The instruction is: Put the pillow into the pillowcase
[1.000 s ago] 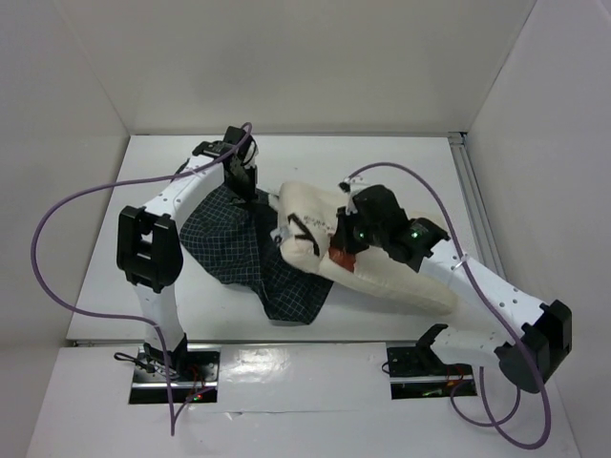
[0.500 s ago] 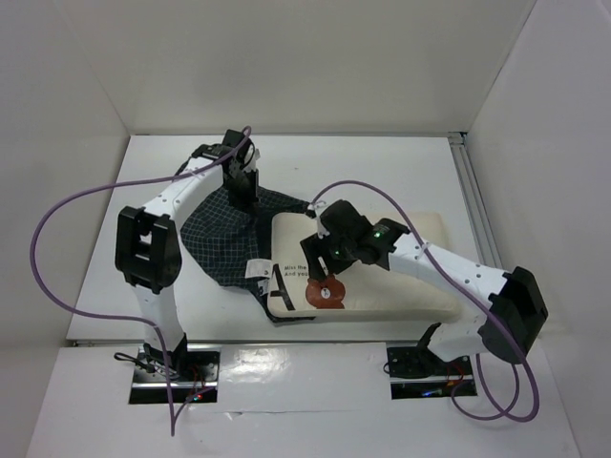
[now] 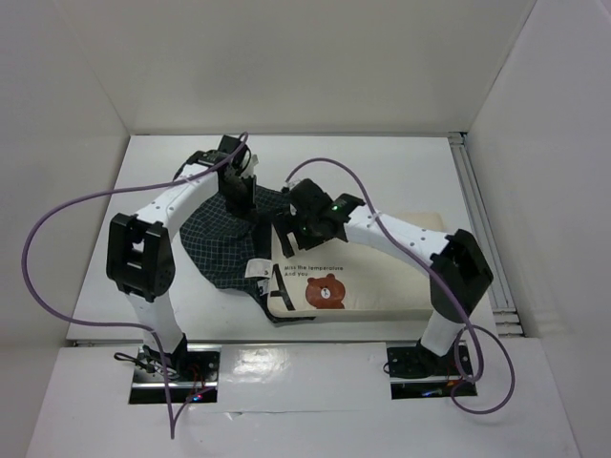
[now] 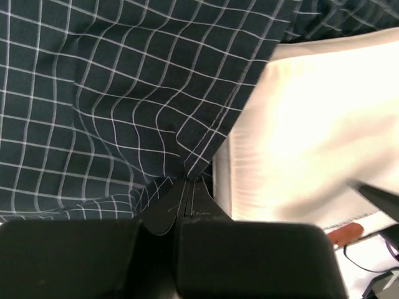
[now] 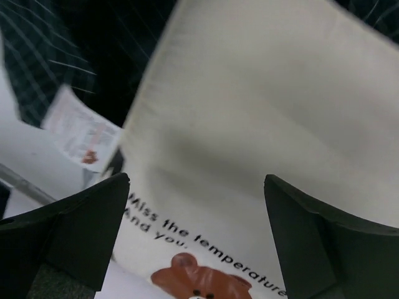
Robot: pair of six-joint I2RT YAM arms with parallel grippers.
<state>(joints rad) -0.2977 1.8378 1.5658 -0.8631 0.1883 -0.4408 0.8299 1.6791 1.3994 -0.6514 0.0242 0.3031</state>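
Right fingers [image 5: 75, 230] (spread) over pillow [image 5: 268, 112].

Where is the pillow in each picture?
Top view: the pillow lies right of centre, toward the front.
Left wrist: the pillow fills the right side.
Right wrist: the pillow fills the middle.
Shared landmark: the checked pillowcase beside it in every view.

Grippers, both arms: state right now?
Left gripper: shut on the dark navy white-checked fabric pillowcase.
Right gripper: open, above the cream rectangular pillow, holding nothing.
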